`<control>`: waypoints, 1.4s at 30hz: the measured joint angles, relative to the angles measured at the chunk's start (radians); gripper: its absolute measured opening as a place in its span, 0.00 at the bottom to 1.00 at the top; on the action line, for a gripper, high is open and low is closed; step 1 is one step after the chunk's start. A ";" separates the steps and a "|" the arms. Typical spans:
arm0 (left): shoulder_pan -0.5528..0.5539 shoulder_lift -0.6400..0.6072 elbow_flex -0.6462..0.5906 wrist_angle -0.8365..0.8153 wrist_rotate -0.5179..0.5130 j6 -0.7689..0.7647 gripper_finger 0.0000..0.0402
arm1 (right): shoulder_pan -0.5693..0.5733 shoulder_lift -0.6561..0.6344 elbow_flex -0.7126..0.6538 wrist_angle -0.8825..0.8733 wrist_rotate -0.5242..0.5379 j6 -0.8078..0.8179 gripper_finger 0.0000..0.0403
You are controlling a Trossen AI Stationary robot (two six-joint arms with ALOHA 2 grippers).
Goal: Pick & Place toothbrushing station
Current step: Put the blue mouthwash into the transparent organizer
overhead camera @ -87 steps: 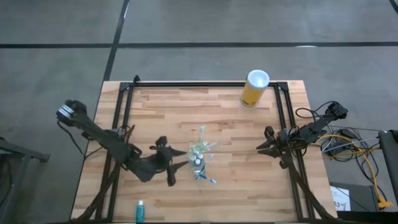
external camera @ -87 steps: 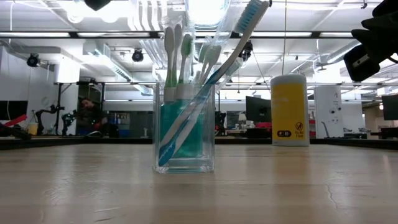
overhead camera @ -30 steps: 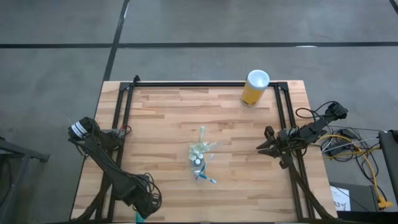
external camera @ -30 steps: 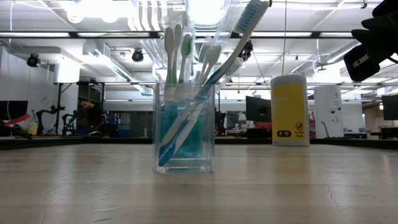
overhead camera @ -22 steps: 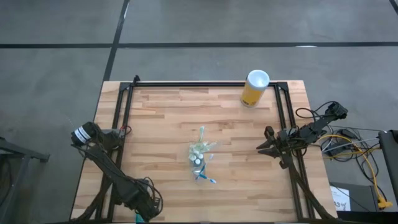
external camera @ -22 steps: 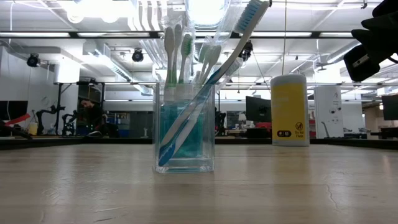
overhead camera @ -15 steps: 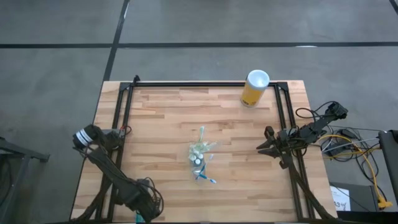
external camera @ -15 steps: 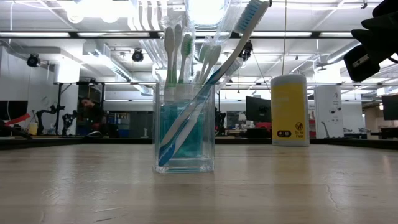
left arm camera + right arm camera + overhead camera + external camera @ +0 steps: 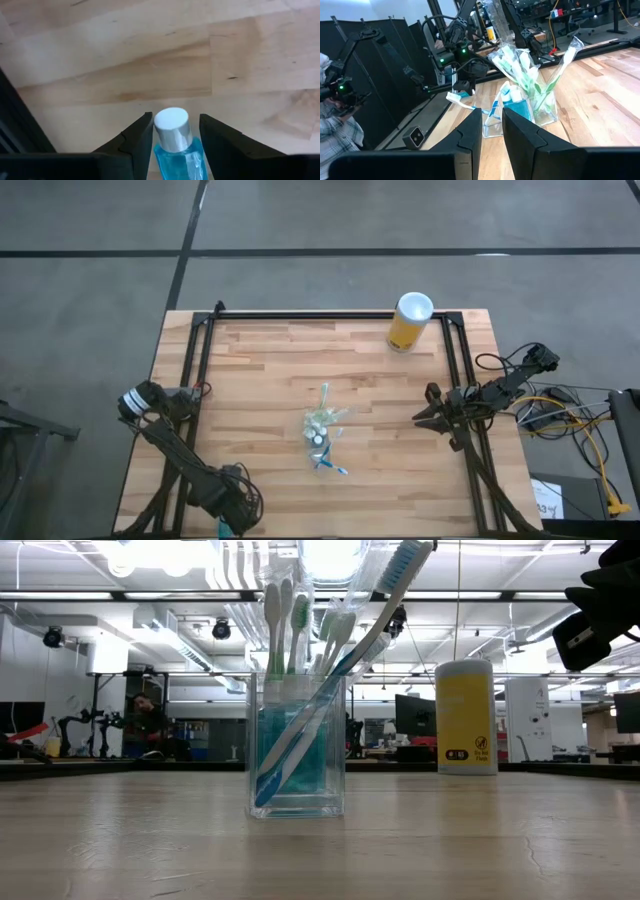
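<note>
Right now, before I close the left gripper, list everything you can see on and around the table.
Clear square plastic cup: one, see-through, mid-table.
Toothbrushes: several, white-green and white-blue, standing bristle-up in the cup; exact count unclear.
Teal white-capped tube in the cup: at least one, upright among the brushes.
Loose teal tube with white cap: one, at the table's near-left edge, between the left gripper's fingers.
Tall yellow cylinder with white top: one, far right of the table.
Wooden table: one, light planks, black frame.
People: at least two, one in the room behind, one off to the side.
Left gripper: open around the loose tube's cap.
Right gripper: at the table's right edge, facing the cup, holding nothing.
</note>
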 joint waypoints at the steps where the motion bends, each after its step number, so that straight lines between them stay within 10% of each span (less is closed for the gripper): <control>1: 0.000 0.000 0.000 0.004 0.000 0.000 0.41 | 0.000 0.000 0.000 0.000 0.000 0.000 0.19; 22: 0.008 -0.015 -0.031 0.109 -0.034 0.060 0.25 | 0.000 0.000 0.000 0.000 0.000 0.000 0.19; 30: 0.013 -0.088 -0.026 0.048 -0.396 0.104 0.25 | 0.000 0.000 0.000 0.000 0.000 0.000 0.19; 42: 0.013 -0.170 0.051 0.018 -1.212 0.376 0.25 | 0.000 0.000 0.000 0.000 0.000 0.000 0.19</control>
